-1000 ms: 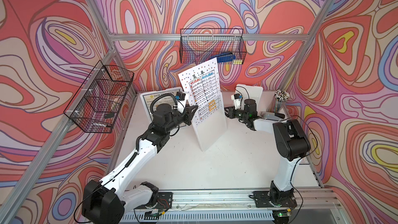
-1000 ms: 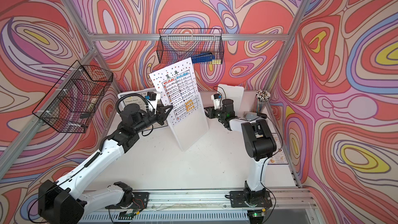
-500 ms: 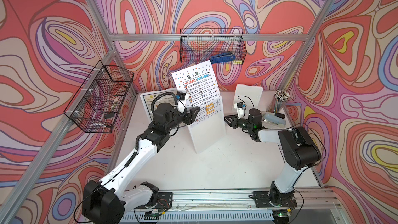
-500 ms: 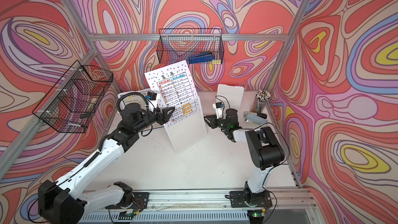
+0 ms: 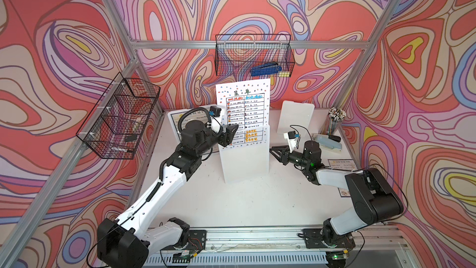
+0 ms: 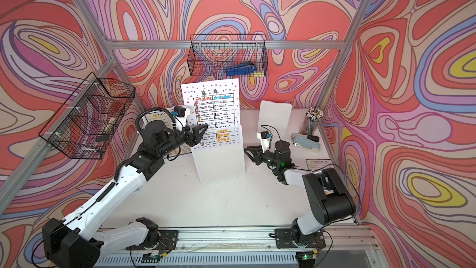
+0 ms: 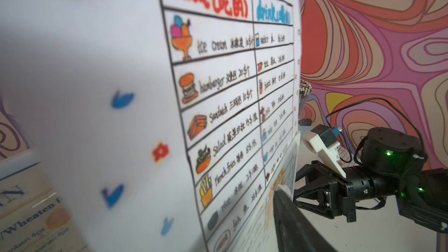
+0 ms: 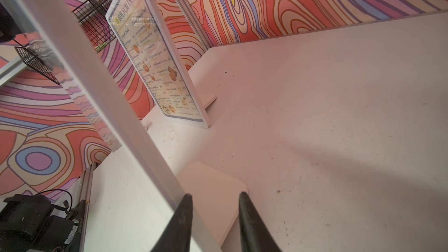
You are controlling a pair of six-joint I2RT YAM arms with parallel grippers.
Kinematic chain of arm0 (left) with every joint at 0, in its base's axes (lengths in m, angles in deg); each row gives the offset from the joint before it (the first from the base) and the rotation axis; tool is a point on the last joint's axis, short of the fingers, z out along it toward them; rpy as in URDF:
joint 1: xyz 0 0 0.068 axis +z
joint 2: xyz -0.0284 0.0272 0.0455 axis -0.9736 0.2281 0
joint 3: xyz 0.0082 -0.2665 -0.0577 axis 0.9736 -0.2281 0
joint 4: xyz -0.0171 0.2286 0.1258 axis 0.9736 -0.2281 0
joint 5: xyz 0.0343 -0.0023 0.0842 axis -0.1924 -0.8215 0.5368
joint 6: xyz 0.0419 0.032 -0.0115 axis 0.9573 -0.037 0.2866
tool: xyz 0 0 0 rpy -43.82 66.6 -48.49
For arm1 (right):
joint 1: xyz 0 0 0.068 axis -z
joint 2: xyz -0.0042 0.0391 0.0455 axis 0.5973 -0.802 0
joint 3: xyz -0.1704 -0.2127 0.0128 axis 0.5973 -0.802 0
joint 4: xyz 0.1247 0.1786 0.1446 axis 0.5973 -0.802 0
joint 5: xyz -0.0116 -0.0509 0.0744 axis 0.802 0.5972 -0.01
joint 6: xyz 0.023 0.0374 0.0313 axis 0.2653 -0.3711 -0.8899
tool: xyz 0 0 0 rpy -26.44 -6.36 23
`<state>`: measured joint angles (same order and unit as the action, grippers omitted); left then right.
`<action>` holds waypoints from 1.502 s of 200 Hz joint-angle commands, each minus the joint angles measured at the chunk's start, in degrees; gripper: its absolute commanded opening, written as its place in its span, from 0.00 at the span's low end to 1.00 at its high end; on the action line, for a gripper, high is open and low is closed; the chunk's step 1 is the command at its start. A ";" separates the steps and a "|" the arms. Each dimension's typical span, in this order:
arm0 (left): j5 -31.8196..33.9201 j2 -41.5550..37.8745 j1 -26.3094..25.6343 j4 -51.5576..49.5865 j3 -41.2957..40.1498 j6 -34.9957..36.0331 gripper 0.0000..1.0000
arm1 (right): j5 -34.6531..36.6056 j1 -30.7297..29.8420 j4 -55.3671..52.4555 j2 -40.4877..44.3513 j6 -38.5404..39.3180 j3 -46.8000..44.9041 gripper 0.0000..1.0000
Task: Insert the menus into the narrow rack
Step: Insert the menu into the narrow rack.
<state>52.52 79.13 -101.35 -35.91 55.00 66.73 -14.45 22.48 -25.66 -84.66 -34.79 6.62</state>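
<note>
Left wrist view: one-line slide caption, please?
White menu partway into the clear rack, right end effector open just beyond the rack's edge.

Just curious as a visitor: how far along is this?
Partly done: the white menu is only partway into the middle rack; a blue-bordered menu sits in another stand. In hand: nothing, the left gripper is open at the white menu's edge. Left: a third menu lying flat by the right arm.
</note>
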 commanded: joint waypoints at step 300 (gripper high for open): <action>1.19 -2.35 0.46 -8.99 6.26 2.44 0.08 | -9.67 -0.56 -14.03 -0.93 -3.07 37.72 0.55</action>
<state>52.54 75.90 -101.09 -43.89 60.82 68.18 -21.44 22.52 -40.96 -84.46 -36.65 42.56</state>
